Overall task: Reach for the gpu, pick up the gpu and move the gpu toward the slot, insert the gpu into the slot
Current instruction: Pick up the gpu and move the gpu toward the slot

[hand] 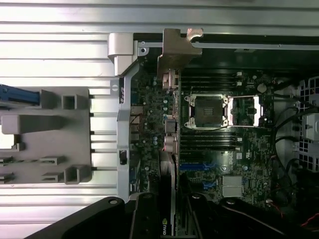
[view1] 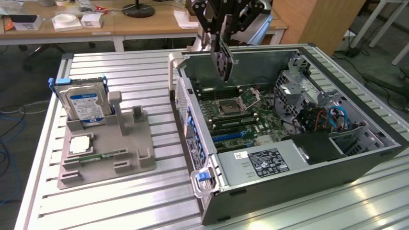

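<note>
The gpu (view1: 224, 60) is a thin dark card hanging on edge above the open computer case (view1: 357, 143), near the case's far wall. My gripper (view1: 225, 26) is shut on its upper end. In the wrist view the gpu (hand: 168, 149) shows edge-on, with its pale metal bracket (hand: 172, 52) at the far end, over the case's rear edge. My gripper (hand: 168, 221) clamps the card between its dark fingers (hand: 143, 219). Blue expansion slots (hand: 199, 168) lie on the motherboard (view1: 236, 112) below, just beside the card's line; the same slots (view1: 229, 136) show in the exterior view.
On the exterior view's left a grey fixture (view1: 105, 153) holds a silver hard drive with a blue label (view1: 83, 103), a processor chip (view1: 80, 143) and a green memory stick (view1: 102, 156). The power supply (view1: 268, 162), drive cage and cables (view1: 332, 117) crowd the case. The slatted metal table (view1: 128, 206) carries everything.
</note>
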